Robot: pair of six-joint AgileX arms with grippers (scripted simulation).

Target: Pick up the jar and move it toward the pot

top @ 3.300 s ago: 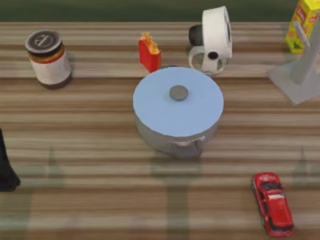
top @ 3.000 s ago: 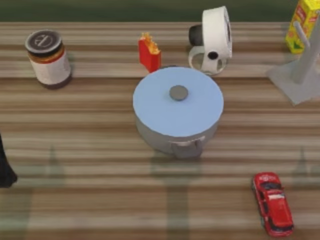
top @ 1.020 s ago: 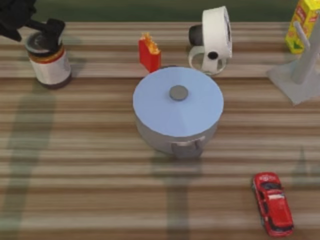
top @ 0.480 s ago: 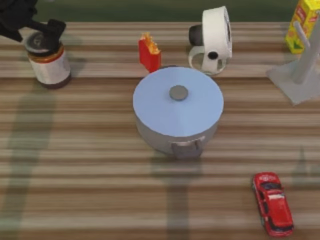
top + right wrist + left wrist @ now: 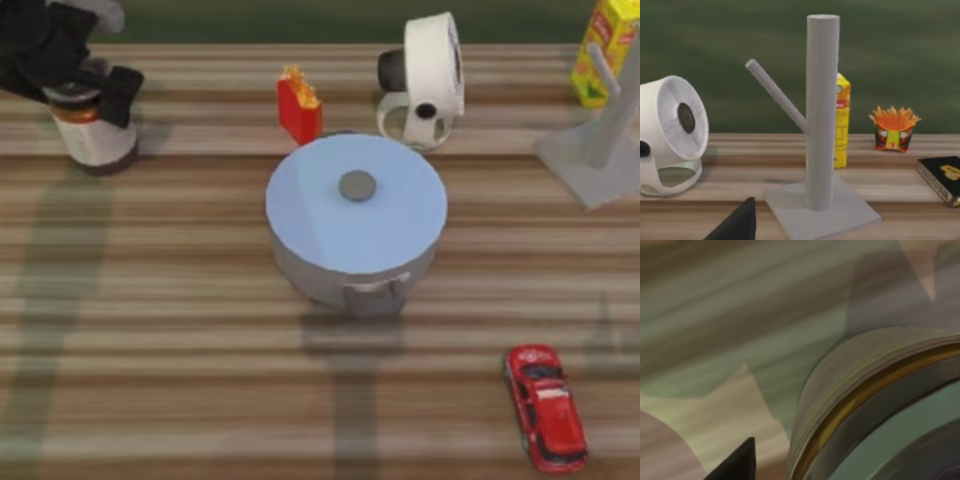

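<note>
At the far left of the table, near the back edge, the jar stands upright on the wood, well apart from the pot. The left gripper is down over the jar's top, its dark body covering the lid, with one finger showing on the jar's right side at lid height; the fingers straddle the lid, but whether they press on it cannot be told. The left wrist view shows the jar very close, its orange band and lid rim filling the corner. Right of the jar, a red carton of fries stands just behind the pot, which sits at the table's centre with its pale blue lid on, grey knob up and handle facing forward. Behind the pot to the right stands a white fan. Further right, a grey stand with a slanted peg rises beside a yellow carton at the back corner. A red toy car lies near the front right. The right gripper is out of the top view.
</note>
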